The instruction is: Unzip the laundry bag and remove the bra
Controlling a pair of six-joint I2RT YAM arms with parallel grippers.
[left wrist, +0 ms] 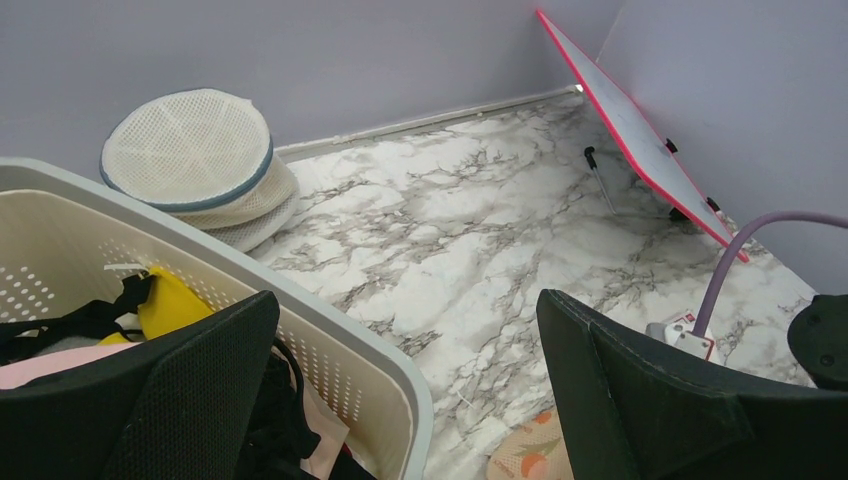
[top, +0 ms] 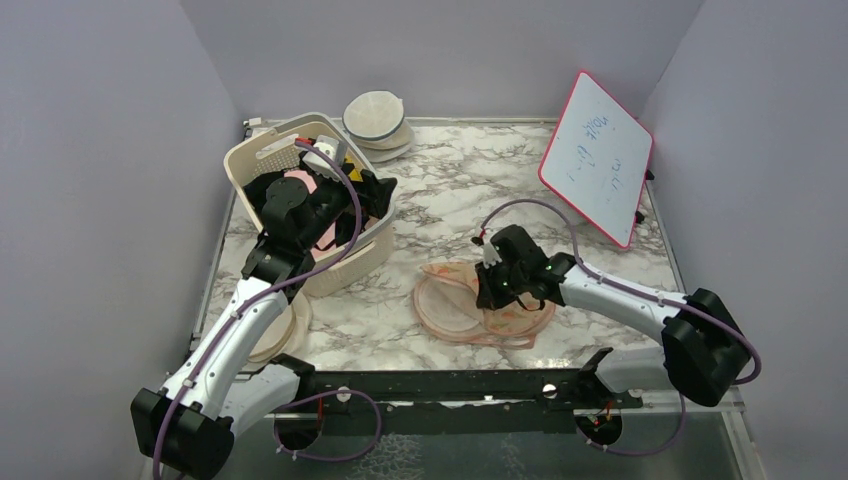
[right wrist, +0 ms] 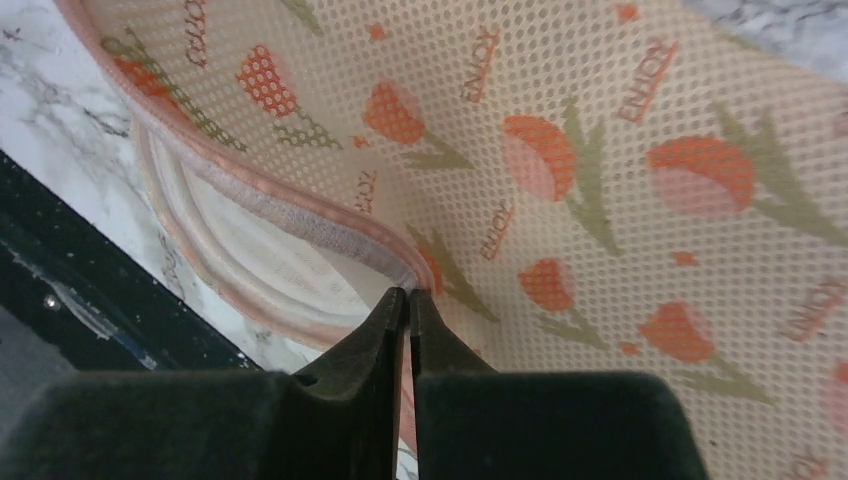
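Note:
The peach-orange laundry bag [top: 455,305] lies on the marble table in front of the right arm, its upper lobe lifted and pale lining showing. In the right wrist view its printed mesh [right wrist: 600,150] fills the frame. My right gripper [top: 490,295] is shut on the bag's zip edge [right wrist: 408,293]. My left gripper [top: 365,205] is open and empty over the basket's right rim [left wrist: 405,300]. Pale pink fabric [top: 300,185], seemingly the bra, lies in the basket among black garments and also shows in the left wrist view [left wrist: 40,365].
The cream slotted basket [top: 255,155] stands at the left with black, yellow and pink items. Cream-white domed cases [top: 378,118] are stacked at the back; another lies under the left arm [top: 285,330]. A red-framed whiteboard [top: 597,155] leans at the back right.

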